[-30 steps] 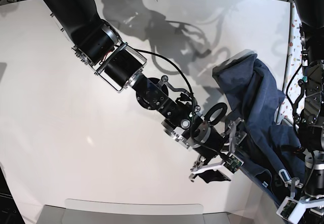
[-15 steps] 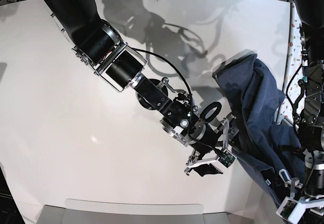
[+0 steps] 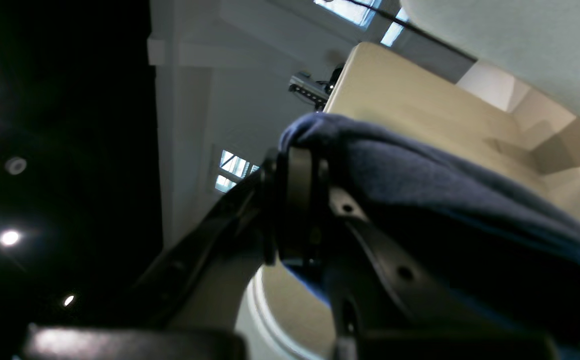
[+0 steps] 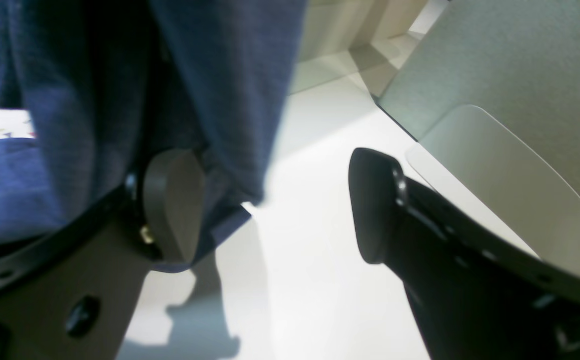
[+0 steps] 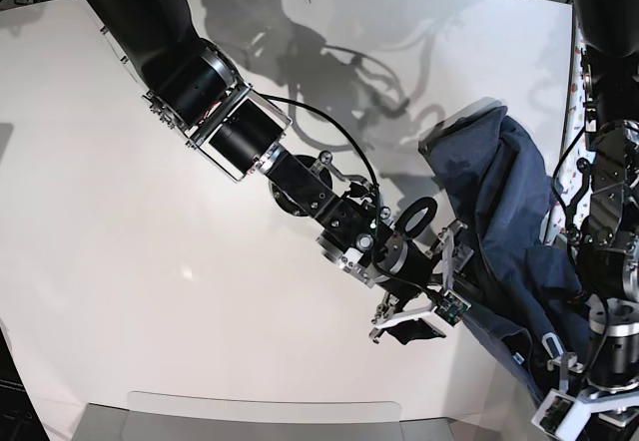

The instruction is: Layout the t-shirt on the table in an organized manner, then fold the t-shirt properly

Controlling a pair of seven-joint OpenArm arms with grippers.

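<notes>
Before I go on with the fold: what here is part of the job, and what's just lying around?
Part of the job:
- t-shirt, hanging bunched, not yet laid out
- table
- left tool, shut on the t-shirt
- right tool, open beside the cloth

Just lying about:
- speckled surface at the table's edge

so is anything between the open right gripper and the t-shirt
Nothing visible. The right gripper is open right at the t-shirt, one finger against the hanging cloth, with part of the cloth and bare table between the jaws.
</notes>
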